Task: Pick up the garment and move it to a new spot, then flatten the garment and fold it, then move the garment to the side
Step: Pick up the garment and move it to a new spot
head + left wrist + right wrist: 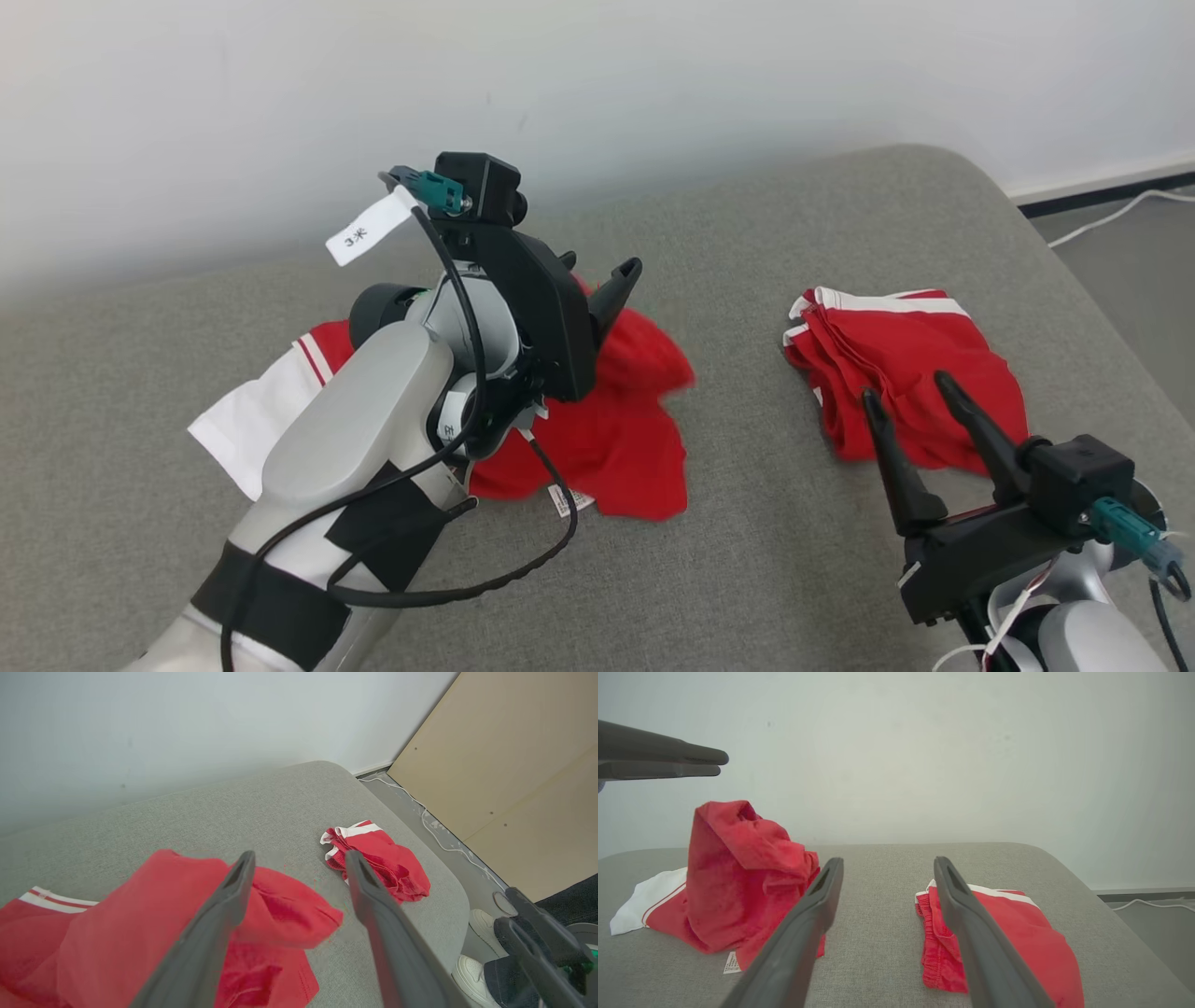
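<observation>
A grey upholstered cushion point(747, 579) set against a white wall point(653, 75) takes up most of what I can see, and both pieces of clothing lie on it. The robot's pale left forearm point(345, 439) reaches across its left half. Under that arm is the red and white garment point(625, 439), a loose heap with a white sleeve or panel spread toward the left edge; seen from the right arm's side, its red cloth stands up in a soft, blurred peak. Well apart from it, on the right half, sits a smaller pair of red shorts point(896, 364) with white stripes, already bunched into a rough fold. The left pincer point(300, 856) hangs above the heap with its fingers spread apart and nothing between them, clear of the cloth. The right pincer point(908, 387) is likewise spread and empty, hovering just short of the shorts. A small care label point(571, 501) pokes out at the heap's near edge. To my eye the carry to a new spot is finished and flattening is the step in hand. The next move calls for both pincers to come down on opposite edges of the heap, pinch a single layer each, and draw it out flat without dragging in the shorts.
</observation>
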Tool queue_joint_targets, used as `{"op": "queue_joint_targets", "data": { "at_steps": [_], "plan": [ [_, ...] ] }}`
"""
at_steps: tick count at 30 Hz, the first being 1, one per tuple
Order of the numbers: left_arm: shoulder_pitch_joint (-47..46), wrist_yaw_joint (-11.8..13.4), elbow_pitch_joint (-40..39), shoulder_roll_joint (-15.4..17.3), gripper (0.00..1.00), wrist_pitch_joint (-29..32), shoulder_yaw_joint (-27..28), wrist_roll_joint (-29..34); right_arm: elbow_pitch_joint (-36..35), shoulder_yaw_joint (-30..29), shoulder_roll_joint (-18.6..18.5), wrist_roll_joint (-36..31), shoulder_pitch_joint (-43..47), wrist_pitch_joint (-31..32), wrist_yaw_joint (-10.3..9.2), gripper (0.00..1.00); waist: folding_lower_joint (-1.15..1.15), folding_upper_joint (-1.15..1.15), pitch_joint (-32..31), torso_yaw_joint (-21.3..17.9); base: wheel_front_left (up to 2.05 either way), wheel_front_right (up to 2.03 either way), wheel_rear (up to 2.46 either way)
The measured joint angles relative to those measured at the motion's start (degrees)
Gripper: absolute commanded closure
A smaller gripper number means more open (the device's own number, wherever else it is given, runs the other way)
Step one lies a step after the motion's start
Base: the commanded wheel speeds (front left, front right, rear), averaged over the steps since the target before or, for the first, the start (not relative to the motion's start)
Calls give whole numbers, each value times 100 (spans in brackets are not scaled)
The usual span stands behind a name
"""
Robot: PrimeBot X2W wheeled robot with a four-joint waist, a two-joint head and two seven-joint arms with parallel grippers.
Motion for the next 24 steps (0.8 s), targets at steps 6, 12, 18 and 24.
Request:
{"op": "queue_joint_targets", "data": {
  "at_steps": [6,12,18,24],
  "plan": [
    [-341,37,102,2,0,-102,-140,-287,13,-134,-43,1,-1,-93,-14,0,0,0,119,130,0,0,0],
    [-417,52,136,85,0,-623,301,-176,40,-235,-68,9,16,-154,-59,0,0,0,116,457,0,0,0],
    [-234,255,-202,697,0,-1238,533,172,129,-319,-100,9,131,-202,-109,0,-1,0,53,723,0,0,0],
    [722,399,-1116,1262,0,-1987,726,455,159,-350,-78,58,280,-302,-162,0,-1,0,-120,970,0,0,0]
  ]
}}
